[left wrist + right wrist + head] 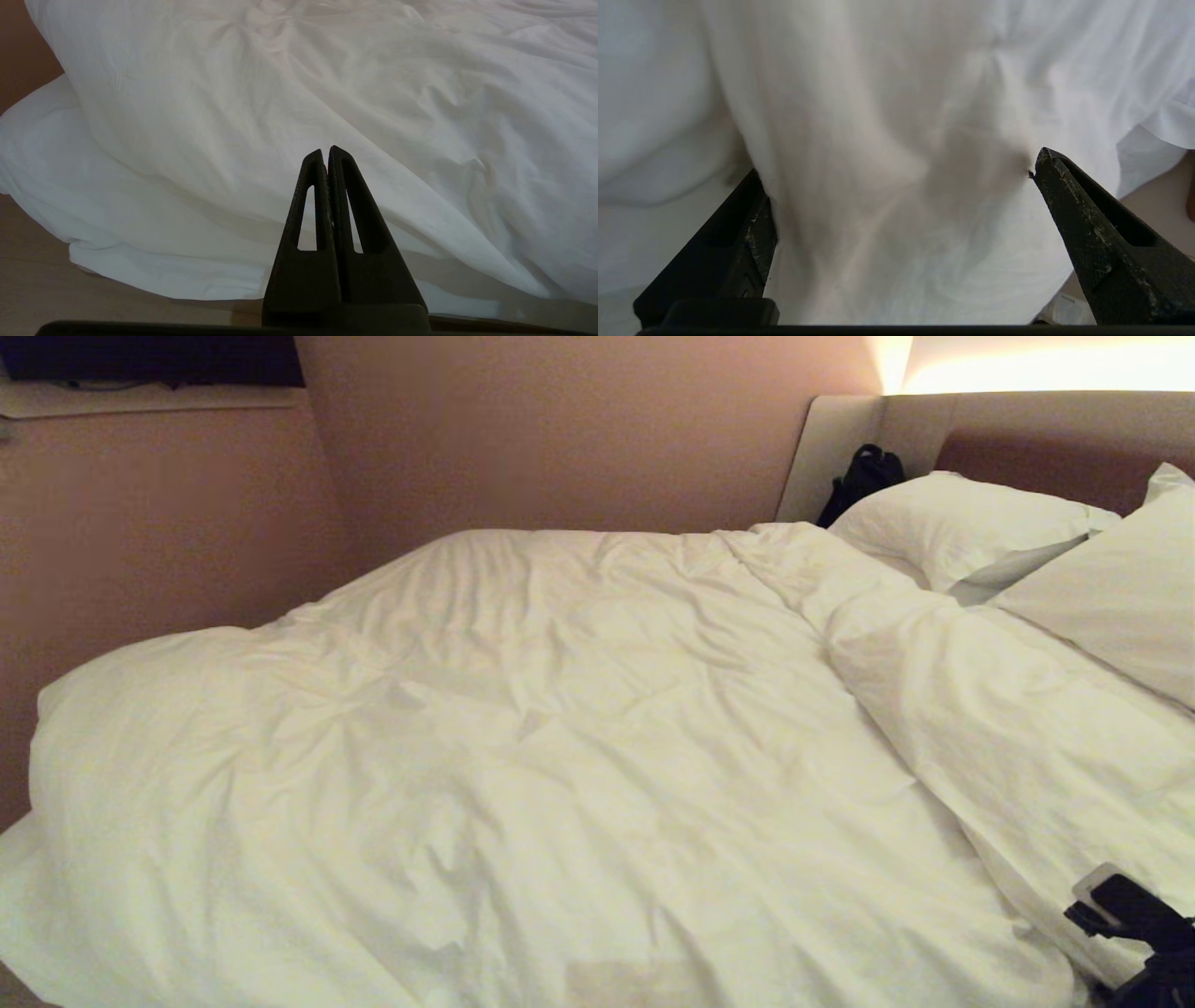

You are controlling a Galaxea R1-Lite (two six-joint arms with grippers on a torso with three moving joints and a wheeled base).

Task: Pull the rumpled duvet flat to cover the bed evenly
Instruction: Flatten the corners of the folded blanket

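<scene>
We see the duvet (523, 728) lying rumpled across the bed (1027, 439), its folded thick edge running diagonally from near the pillows (962, 527) toward our right gripper (901, 186). That gripper's fingers stand wide apart, straddling a hanging duvet fold. Our left gripper (327, 151) has its fingers pressed together, empty.

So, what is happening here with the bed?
The robot is making the bed. The white duvet lies rumpled over the mattress, with a thick fold bunched near the pillows. The right gripper is at the bed's near right side, its fingers wide open around a fold of the duvet, not yet closed on it. The left gripper is shut, holds nothing and hangs apart from the duvet's edge.
</scene>
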